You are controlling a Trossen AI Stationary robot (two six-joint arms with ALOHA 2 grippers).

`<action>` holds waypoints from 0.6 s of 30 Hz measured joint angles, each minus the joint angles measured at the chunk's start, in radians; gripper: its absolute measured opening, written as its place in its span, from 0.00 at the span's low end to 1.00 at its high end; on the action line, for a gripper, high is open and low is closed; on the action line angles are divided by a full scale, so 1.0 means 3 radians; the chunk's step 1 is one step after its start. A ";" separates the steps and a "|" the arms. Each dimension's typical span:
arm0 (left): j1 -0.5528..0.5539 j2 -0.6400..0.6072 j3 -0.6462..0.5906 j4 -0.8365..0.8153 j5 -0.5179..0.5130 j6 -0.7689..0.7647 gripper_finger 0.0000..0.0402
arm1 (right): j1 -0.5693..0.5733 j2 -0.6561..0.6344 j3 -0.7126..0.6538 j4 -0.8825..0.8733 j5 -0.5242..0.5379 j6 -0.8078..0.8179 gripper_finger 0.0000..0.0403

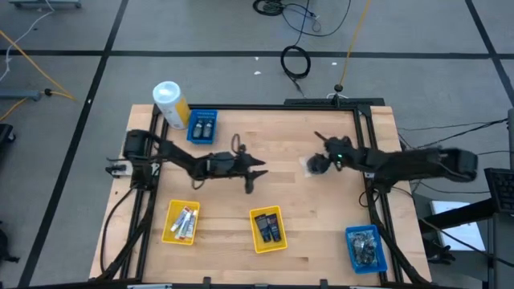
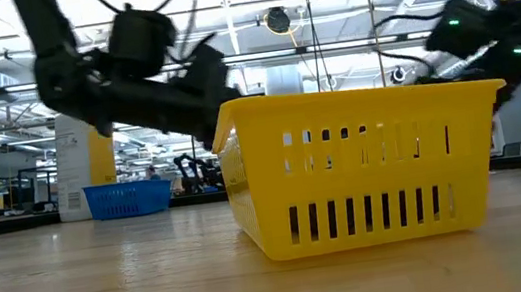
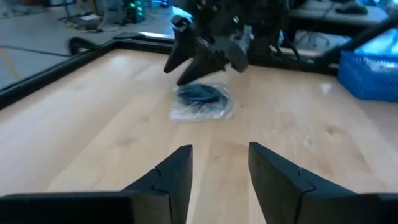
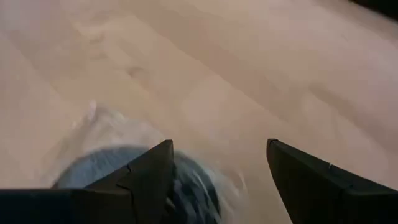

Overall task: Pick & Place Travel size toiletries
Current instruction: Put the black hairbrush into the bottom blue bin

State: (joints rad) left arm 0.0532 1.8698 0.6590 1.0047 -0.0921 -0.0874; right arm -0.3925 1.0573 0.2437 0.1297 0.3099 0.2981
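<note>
Crinkly clear-wrapped packet (image 3: 202,101) lies on pale wood beneath the open right gripper (image 3: 205,59); left gripper (image 3: 219,171) open.

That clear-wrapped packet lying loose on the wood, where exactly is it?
In the high view the clear-wrapped packet lies on the table's right half, directly under the right gripper, away from every tray.

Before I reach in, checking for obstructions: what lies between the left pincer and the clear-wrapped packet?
Only bare wood. The left wrist view shows nothing between the left pincer and the packet.
</note>
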 joint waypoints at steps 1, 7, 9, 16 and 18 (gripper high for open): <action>0.0000 0.0092 0.0103 -0.0035 0.0044 0.0047 0.38 | -0.0017 -0.0170 -0.0115 -0.0006 -0.0031 0.0120 0.62; 0.0054 0.0517 0.0750 -0.0540 0.0344 0.0303 0.38 | -0.0161 -0.0929 -0.0609 -0.0023 -0.0693 0.0848 0.62; 0.0089 0.0639 0.1033 -0.0863 0.0412 0.0378 0.37 | -0.0175 -0.1078 -0.0704 -0.0017 -0.0893 0.1051 0.62; 0.0175 0.1062 0.1943 -0.1849 0.0697 0.0516 0.31 | -0.0026 -0.1076 -0.0754 -0.0164 -0.0957 0.1490 0.62; 0.0176 0.1167 0.2131 -0.2042 0.0766 0.0518 0.30 | 0.0029 -0.1036 -0.0756 -0.0120 -0.0925 0.1529 0.62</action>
State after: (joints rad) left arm 0.1059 2.2200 1.2981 0.3921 0.1378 0.0681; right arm -0.3839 0.7464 0.0170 0.0936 0.0324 0.7568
